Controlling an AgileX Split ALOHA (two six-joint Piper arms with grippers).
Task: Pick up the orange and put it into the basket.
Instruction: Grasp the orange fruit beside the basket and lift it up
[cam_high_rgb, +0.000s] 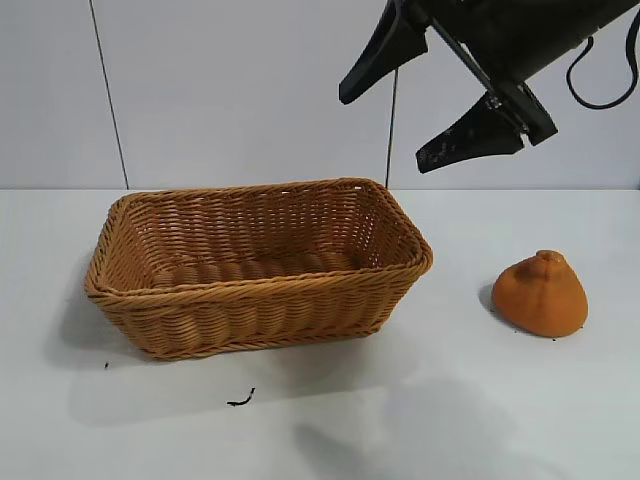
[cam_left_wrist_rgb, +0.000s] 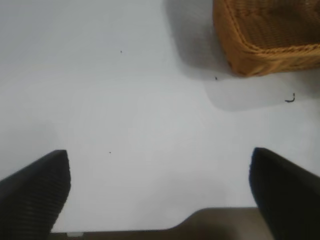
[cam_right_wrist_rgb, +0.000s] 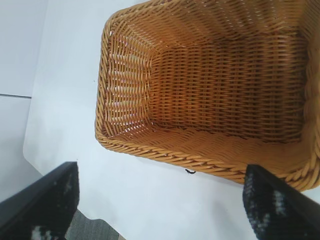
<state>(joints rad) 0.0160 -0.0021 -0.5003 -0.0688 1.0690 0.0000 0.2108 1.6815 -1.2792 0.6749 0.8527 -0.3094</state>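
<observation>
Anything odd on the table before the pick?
Mostly fine: basket upright and empty, orange intact on the table to its right. Only oddity is a small dark curled scrap in front of the basket, plus a few specks.

White table (cam_high_rgb: 320, 420), small black scrap (cam_high_rgb: 241, 400).

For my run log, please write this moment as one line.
right pincer: open, high above basket | orange: on table, right of basket | basket: empty | left pincer: open, over table

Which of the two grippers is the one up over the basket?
The right gripper, open above the basket; the left gripper hangs over bare table.
</observation>
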